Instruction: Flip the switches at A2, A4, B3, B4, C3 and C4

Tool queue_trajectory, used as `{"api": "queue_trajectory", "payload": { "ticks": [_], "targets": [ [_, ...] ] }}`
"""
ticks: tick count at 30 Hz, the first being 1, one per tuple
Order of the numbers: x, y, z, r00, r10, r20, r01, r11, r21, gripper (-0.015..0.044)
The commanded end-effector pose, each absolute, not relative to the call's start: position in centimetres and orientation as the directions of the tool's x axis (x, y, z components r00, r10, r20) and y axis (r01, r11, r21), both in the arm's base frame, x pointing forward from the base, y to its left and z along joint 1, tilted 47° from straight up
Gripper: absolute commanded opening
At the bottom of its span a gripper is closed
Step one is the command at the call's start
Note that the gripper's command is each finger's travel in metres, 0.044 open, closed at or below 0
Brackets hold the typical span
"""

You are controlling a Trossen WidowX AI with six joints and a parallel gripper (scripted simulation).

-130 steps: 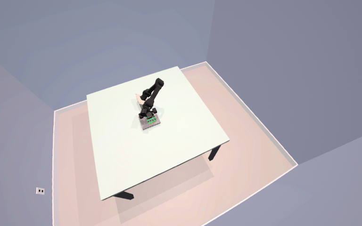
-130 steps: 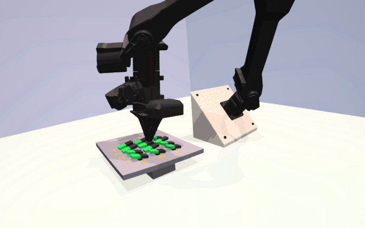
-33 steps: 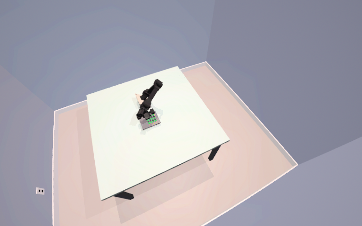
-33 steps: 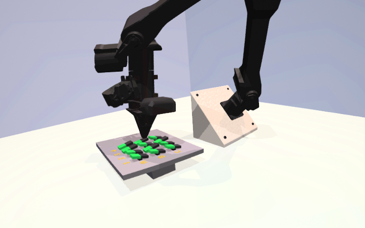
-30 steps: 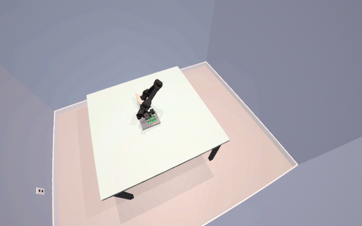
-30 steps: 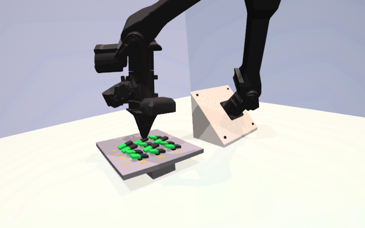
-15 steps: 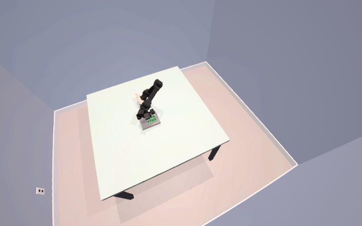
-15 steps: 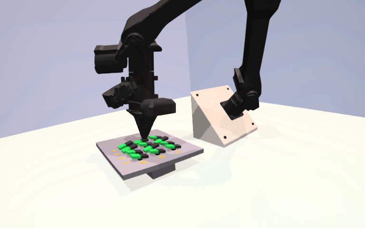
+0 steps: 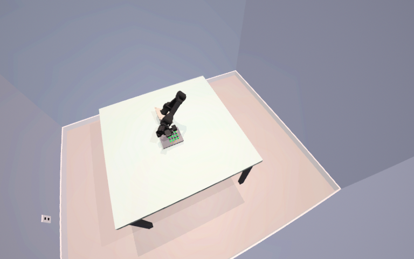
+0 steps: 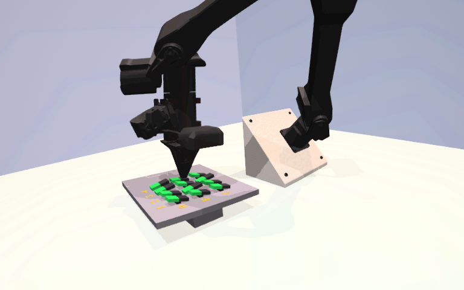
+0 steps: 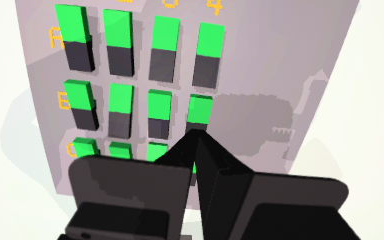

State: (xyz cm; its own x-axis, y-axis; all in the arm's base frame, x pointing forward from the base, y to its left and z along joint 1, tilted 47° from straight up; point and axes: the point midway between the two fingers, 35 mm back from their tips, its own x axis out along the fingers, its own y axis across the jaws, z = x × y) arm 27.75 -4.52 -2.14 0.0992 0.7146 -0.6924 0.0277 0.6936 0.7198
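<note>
The panel (image 9: pixel 165 143) (image 10: pixel 170 215) (image 11: pixel 269 55) carries green-and-black rocker switches. Black ends stand raised at A3 (image 11: pixel 165 32) (image 10: pixel 159 190), A4 (image 11: pixel 210 40) (image 10: pixel 154 186) and B2 (image 11: pixel 120 97) (image 10: pixel 188 188); C3 (image 10: pixel 200 179) looks the same. Green ends stand raised at A1 (image 11: pixel 72 22), A2 (image 11: pixel 118 27), B1 (image 11: pixel 79 94), B3 (image 11: pixel 159 105) and B4 (image 11: pixel 199 110). C1 and C2 look green-end-up. C4 is mostly hidden behind the fingers, its state unclear. My gripper (image 10: pixel 183 176) (image 11: pixel 196 135) is shut and empty, its tips at B4's black end; contact cannot be told.
The panel rests on a dark block (image 10: pixel 207 216) on the white table (image 9: pixel 183 179) (image 10: pixel 299 244). The arm's wedge-shaped base (image 10: pixel 263 125) stands behind the panel's near side. Switches surround the fingertips closely on the column 3 side and in rows A and C.
</note>
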Motion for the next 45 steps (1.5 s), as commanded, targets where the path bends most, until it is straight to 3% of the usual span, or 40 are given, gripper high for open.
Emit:
{"api": "queue_trajectory", "payload": {
  "ticks": [1,11,18,45],
  "targets": [
    [27.8,-4.7,-2.0,0.098,0.714,-0.693,0.028,0.694,0.72,0.0],
    [27.4,-9.2,2.3,0.076,0.718,-0.691,0.032,0.691,0.722,0.0],
    [23.5,-7.1,4.0,0.074,0.719,-0.691,0.034,0.69,0.723,0.0],
    [23.8,-3.3,0.3,0.1,0.718,-0.688,0.033,0.689,0.724,0.0]
  ]
}}
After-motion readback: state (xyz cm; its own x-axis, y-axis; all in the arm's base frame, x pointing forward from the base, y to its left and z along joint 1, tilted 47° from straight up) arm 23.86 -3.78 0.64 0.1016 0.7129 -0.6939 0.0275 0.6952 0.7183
